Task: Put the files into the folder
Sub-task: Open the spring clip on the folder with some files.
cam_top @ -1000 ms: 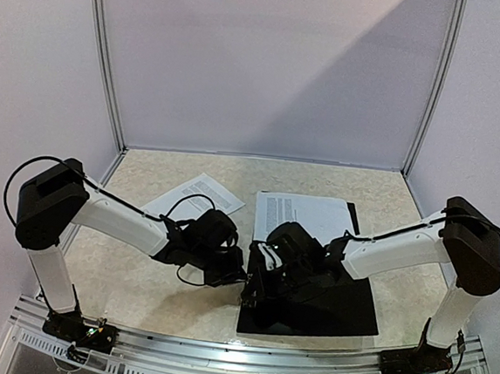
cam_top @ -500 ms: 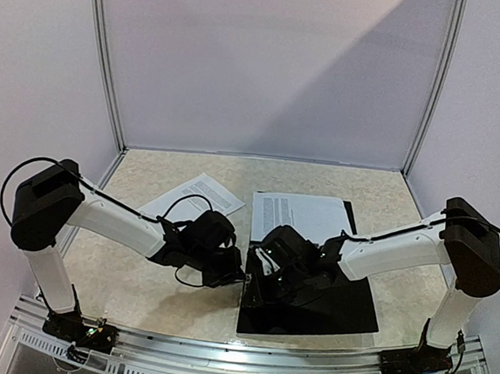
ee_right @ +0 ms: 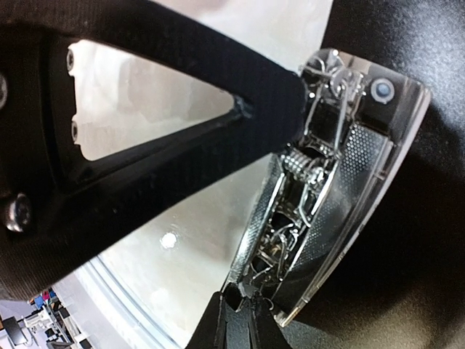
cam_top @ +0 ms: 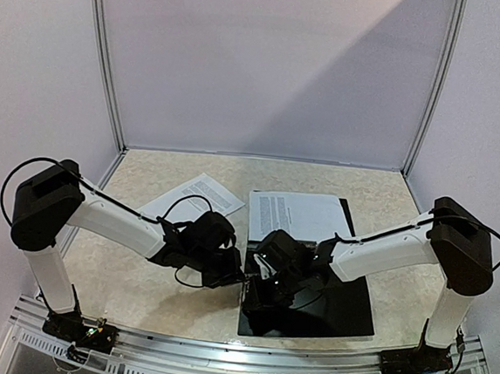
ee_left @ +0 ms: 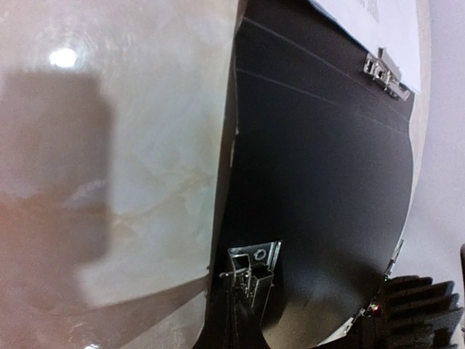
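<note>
The black folder [cam_top: 336,304] lies open right of centre. Printed white files [cam_top: 304,216] rest on its far half. Another printed sheet [cam_top: 195,195] lies on the table to the left. Both grippers meet at the folder's near left edge. My left gripper [cam_top: 240,280] is shut, its tips [ee_left: 247,287] against the upright metal clip [ee_left: 254,262]; whether it pinches the clip is unclear. My right gripper [cam_top: 257,286] is nearly closed, its tips [ee_right: 243,305] pinching the lower end of that clip [ee_right: 327,167]. The left arm's dark finger [ee_right: 218,109] reaches the clip's upper end.
A second metal clip [ee_left: 383,69] sits at the folder's far side beside the white paper [ee_left: 378,18]. The marbled tabletop [cam_top: 136,282] stretches left of the folder. An aluminium rail [cam_top: 235,361] runs along the near edge, and walls with metal posts [cam_top: 108,61] enclose the back.
My right gripper has come down and slightly nearer along the folder's edge. The folder and the files on it have shifted slightly left. The left arm has hardly moved.
</note>
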Robot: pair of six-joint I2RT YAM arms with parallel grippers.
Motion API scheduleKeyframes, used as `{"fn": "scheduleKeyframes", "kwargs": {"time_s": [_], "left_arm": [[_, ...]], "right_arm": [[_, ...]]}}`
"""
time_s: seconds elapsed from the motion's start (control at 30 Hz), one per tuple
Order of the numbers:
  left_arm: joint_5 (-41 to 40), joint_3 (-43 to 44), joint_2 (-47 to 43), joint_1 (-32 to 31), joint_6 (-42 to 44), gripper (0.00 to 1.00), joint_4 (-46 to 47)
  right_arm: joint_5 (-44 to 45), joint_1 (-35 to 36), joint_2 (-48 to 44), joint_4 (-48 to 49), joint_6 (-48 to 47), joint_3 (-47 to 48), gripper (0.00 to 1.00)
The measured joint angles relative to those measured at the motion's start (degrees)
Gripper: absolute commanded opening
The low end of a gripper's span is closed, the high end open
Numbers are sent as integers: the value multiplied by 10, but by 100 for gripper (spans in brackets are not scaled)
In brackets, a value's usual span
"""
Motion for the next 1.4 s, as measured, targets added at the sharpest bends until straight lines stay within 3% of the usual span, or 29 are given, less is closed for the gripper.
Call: {"fn": "scheduleKeyframes", "kwargs": {"time_s": [0.73, 1.07, 1.4], "left_arm": [[1, -5, 2, 0, -2, 0, 5], [23, 20, 39, 0, 25, 0, 35], [32, 46, 63, 1, 61, 0, 43]], "right_arm": [[-7, -5, 6, 2, 22, 3, 0], [-47, -45, -24, 74, 76, -88, 2], [-32, -48, -27, 9, 79, -51, 0]]}}
